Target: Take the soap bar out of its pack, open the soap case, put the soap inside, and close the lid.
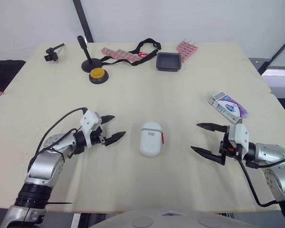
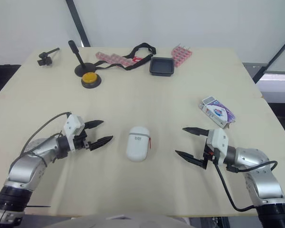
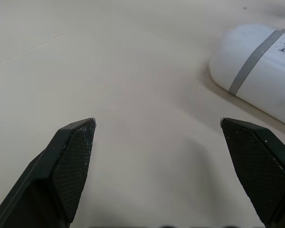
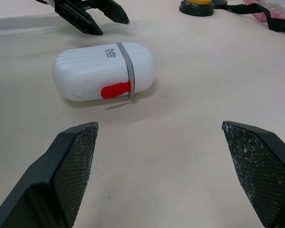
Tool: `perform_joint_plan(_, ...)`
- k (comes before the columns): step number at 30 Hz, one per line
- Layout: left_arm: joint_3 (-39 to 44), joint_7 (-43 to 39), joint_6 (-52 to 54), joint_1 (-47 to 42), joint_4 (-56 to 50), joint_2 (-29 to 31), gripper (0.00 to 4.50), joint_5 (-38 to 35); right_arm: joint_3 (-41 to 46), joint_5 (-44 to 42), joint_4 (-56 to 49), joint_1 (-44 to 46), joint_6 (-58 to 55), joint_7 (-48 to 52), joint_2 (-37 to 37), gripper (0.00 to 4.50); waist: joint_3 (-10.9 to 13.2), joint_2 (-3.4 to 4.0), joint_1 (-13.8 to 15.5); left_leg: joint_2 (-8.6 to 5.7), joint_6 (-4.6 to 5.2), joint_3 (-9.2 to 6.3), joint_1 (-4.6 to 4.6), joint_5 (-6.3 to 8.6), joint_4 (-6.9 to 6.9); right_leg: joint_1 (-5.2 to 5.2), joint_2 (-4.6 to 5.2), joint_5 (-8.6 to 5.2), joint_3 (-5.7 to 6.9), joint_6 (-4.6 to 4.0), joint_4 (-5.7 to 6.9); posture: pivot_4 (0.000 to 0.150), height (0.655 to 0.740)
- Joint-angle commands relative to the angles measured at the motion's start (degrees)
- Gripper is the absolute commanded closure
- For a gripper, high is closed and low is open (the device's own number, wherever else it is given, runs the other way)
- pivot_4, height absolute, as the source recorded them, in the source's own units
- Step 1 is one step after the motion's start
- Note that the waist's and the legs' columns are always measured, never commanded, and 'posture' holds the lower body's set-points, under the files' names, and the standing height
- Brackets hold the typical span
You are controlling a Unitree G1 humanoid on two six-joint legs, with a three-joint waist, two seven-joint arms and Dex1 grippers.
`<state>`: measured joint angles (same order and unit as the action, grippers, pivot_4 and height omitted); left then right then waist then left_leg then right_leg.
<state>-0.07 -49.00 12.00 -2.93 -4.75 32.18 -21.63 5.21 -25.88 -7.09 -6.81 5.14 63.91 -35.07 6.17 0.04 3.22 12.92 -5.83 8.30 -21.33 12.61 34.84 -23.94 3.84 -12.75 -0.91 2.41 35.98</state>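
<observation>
**both grippers open and empty, closed soap case lying between them**

the left gripper [image 1: 119, 126] is spread wide with nothing between its fingers, and its tips point across the table [image 1: 180, 85] toward the soap case [image 1: 151, 139]. the right gripper [image 1: 194, 136] is also spread wide and empty, and it faces the case from the other side.

the case lies flat between the two sets of fingertips, touching neither, and sits somewhat nearer the left gripper. it is a white rounded capsule with its lid shut. its long axis runs away from the robot, crosswise to the line joining the two grippers. a grey band circles it, and a red latch [image 4: 116, 90] on its long side faces the right gripper.

the soap pack [image 1: 228, 105], a white and purple box, lies flat beyond the right gripper, past its outer finger and clear of it. its long axis is slanted to that of the case.

well beyond the left gripper, near the far edge, stand a yellow button [image 1: 98, 75] and a black stand [image 1: 88, 59]. a black tray [image 1: 168, 61] sits far beyond the case.
</observation>
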Motion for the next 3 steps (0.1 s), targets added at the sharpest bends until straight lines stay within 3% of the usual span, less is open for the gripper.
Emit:
perform_joint_plan(1, 1.93, 1.84, -1.55, -0.94, -0.73, 0.24, 0.02, 1.53, 1.89, -0.17, -0.27, -0.29, 1.18, -0.89, 0.0, 0.0, 0.0, 0.0, -0.15, 0.0, 0.0, 0.0, 0.02, 0.0, 0.0, 0.0, 0.0, 0.0, -0.01, 0.0, 0.02, 0.15, 0.7291)
perform_joint_plan(3, 1.48, 2.55, -1.24, -1.64, 0.3, -0.01, 0.02, 2.31, 1.86, -0.26, 0.02, -0.32, 1.22, -1.21, 0.11, 0.0, 0.0, 0.0, -0.21, 0.0, 0.01, 0.01, 0.03, 0.0, 0.0, -0.01, -0.01, 0.0, -0.02, 0.0, 0.06, 0.15, 0.7291)
